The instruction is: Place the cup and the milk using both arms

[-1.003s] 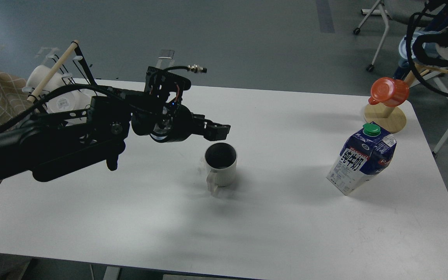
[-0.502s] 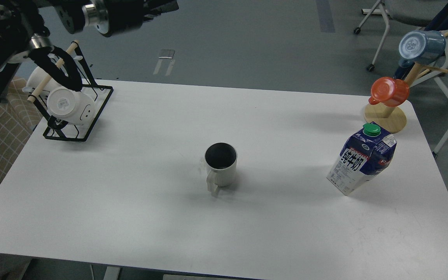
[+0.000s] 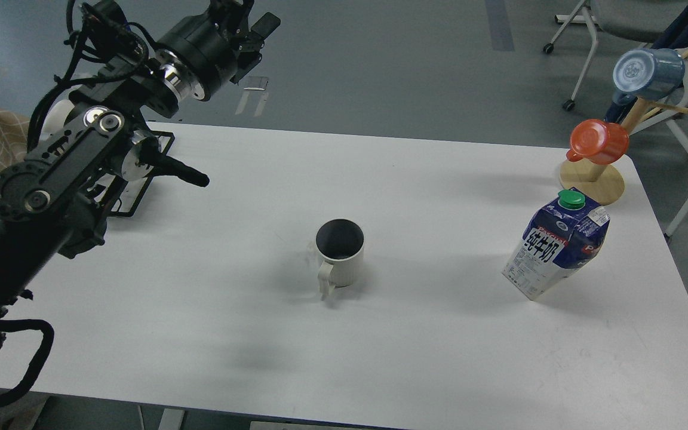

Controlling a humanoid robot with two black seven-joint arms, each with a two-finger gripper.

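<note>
The cup (image 3: 339,251), a white ribbed mug with a dark inside, stands upright at the middle of the white table (image 3: 427,352), its cream handle toward the front left. The milk (image 3: 556,245), a dark-blue and white carton with a green cap, stands upright at the right side of the table. My left arm comes in from the left and rises to the back left. My left gripper (image 3: 252,21) is high above the table's far edge, far from the cup. It is dark and its fingers cannot be told apart. My right gripper is out of view.
A black wire rack (image 3: 153,185) with white mugs stands at the back left, mostly hidden behind my left arm. A wooden cup tree (image 3: 592,181) at the back right corner holds an orange cup (image 3: 598,141) and a blue cup (image 3: 645,68). Chairs stand beyond the table.
My left gripper was right above the cup a second ago. It has since lifted away to the back left. The cup and the milk have not moved.
</note>
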